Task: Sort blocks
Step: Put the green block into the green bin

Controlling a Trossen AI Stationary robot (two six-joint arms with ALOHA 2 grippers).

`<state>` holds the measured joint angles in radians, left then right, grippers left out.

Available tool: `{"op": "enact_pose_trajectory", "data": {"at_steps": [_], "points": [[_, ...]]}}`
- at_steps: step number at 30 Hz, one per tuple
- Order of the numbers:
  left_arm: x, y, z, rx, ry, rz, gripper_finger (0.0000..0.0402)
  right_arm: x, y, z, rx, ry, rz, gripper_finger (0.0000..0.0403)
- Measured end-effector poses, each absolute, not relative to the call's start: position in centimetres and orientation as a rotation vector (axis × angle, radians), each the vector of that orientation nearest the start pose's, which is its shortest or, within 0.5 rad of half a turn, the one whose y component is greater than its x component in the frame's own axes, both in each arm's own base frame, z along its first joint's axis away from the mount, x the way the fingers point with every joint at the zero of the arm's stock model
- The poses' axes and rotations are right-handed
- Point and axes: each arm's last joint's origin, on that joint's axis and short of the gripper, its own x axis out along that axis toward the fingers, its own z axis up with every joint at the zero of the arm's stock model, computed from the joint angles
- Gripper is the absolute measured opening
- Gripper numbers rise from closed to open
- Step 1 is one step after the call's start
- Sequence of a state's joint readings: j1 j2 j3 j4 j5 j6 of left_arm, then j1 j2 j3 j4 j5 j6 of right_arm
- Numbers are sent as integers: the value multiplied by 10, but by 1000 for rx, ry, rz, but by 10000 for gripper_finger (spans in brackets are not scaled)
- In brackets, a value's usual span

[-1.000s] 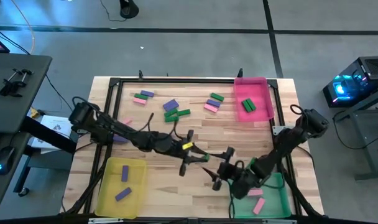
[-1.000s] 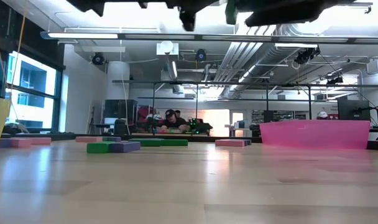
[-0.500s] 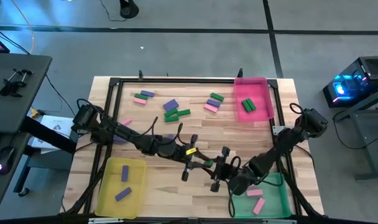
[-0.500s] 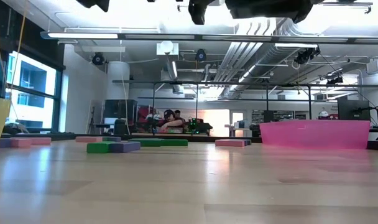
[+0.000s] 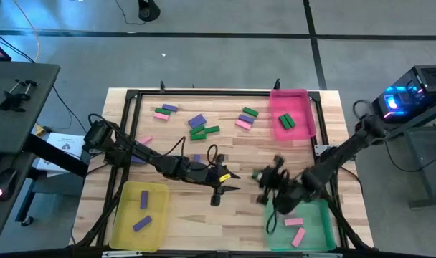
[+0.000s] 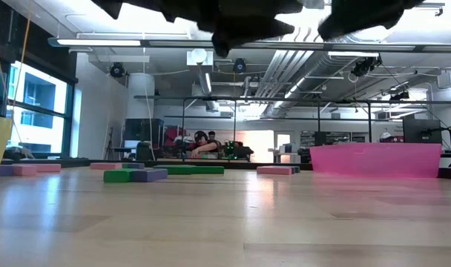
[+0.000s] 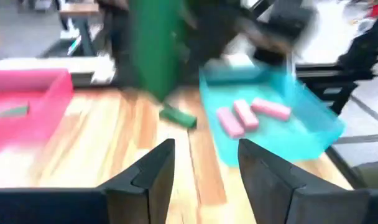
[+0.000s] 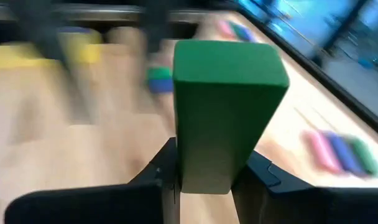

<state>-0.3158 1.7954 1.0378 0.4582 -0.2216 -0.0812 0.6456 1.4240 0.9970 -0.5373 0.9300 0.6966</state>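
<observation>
A green block [image 8: 229,93] sticks up between the fingers of my right gripper [image 8: 204,168], which is shut on it above the table's middle [image 5: 264,179], just left of the green tray [image 5: 320,228]. The left wrist view shows the same block [image 7: 155,50] farther off. My left gripper [image 5: 221,190] hangs open a little to the left of it with nothing between its fingers [image 7: 204,146]. Several loose green, pink and purple blocks [image 5: 204,127] lie flat on the table's far half. My right gripper pinches the green block's lower end [image 8: 207,163] between its two fingers [image 8: 161,171], one on each opposite side. The fingers come from the table's right side, slanting down. The block stands out beyond the fingertips, lifted clear of the table.
A pink tray [image 5: 304,130] at the far right holds two green blocks. The green tray at the near right holds pink blocks [image 5: 295,228]. A yellow tray [image 5: 125,226] at the near left holds two purple blocks. A black frame [image 5: 204,92] runs along the table's edge.
The two grippers met over the table's middle with the green block between them. My right gripper shut on the block and my left gripper opened and let go. My right gripper then drew back toward the table's right edge and up, carrying the block.
</observation>
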Motion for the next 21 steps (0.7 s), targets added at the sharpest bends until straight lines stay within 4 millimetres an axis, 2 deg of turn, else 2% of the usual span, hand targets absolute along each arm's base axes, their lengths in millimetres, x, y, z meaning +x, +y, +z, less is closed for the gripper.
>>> {"op": "enact_pose_trajectory", "data": {"at_steps": [3,9,12,15,18,21], "points": [[370,-119,204,-46,338,-73,168,217,113,260,28,639,-588,71],[364,-136,204,-63,335,-87,169,199,32,266,140,933,-850,71],[360,-145,204,-45,329,-79,170,197,-11,258,205,1109,-912,71],[357,-152,204,-21,324,-76,170,192,-56,244,317,1246,-886,71],[354,-158,204,-15,325,-82,170,181,-96,230,451,1304,-860,71],[352,-162,204,-11,323,-85,170,166,-127,219,554,1331,-911,71]]}}
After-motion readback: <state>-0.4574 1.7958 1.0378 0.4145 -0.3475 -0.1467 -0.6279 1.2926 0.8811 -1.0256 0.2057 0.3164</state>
